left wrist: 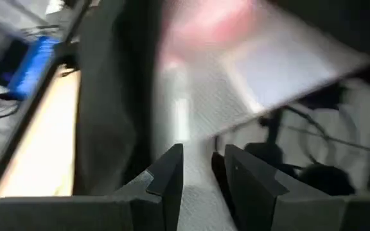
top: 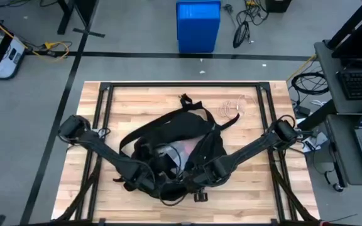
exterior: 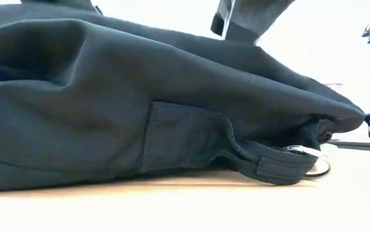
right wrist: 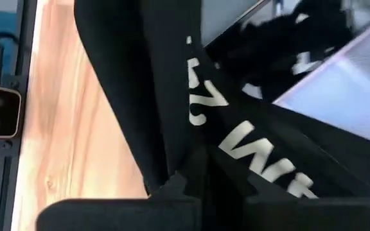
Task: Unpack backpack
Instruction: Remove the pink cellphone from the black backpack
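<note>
**Black fabric backpack at lower centre of wooden table**

High view: backpack [top: 175,154] hides both gripper tips; blue bin [top: 198,25] on grey floor, top centre.

Low view: fabric fills the frame; strap ring partly visible.

Left wrist view: left gripper [left wrist: 203,170] narrowly parted over blurred contents.

Right wrist view: right gripper [right wrist: 205,168] clamps lettered fabric.

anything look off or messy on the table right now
Nothing looks damaged or spilled. The large black fabric backpack lies slumped mid-table, its mouth gaping and pale contents showing. Both grippers are at that opening: the left gripper with jaws apart, the right gripper pressed into the lettered fabric. A clear plastic wrapper lies loose beside it.
</note>
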`<state>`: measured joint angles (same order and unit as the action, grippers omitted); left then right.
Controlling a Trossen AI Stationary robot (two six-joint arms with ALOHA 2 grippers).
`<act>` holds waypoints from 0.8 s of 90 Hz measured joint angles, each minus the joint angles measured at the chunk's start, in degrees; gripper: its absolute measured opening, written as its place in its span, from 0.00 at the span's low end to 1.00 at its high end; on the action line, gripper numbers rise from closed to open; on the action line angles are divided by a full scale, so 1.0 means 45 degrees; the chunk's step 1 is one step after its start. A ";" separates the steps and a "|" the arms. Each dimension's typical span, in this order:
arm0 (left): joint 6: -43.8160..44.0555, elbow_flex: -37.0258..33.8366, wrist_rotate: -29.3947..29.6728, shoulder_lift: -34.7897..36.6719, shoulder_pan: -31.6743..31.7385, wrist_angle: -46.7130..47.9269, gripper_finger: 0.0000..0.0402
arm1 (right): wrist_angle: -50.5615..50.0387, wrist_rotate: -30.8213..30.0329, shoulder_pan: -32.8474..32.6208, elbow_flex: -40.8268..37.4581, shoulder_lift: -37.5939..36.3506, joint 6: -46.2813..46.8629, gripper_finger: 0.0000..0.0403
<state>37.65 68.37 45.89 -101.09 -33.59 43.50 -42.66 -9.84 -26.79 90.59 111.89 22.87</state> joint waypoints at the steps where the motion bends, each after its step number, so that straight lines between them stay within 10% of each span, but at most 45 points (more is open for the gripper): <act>1: -0.0104 0.0018 -0.0104 0.0006 -0.0003 -0.0095 0.26 | 0.0017 -0.0089 -0.0006 0.0000 -0.0026 -0.0004 0.00; 33: -0.0287 -0.0311 -0.1801 -0.0127 0.0124 -0.1282 0.26 | 0.4498 -0.1909 0.0369 0.0000 -0.0100 0.0728 0.00; 72: 0.3419 -0.0314 -0.3214 -0.0137 -0.0929 0.0092 0.26 | 0.3676 -0.2127 0.1373 -0.0622 0.0223 0.1330 0.23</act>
<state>53.04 66.96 31.43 -101.71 -37.77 43.91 -26.12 -19.41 -20.61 87.79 112.89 28.86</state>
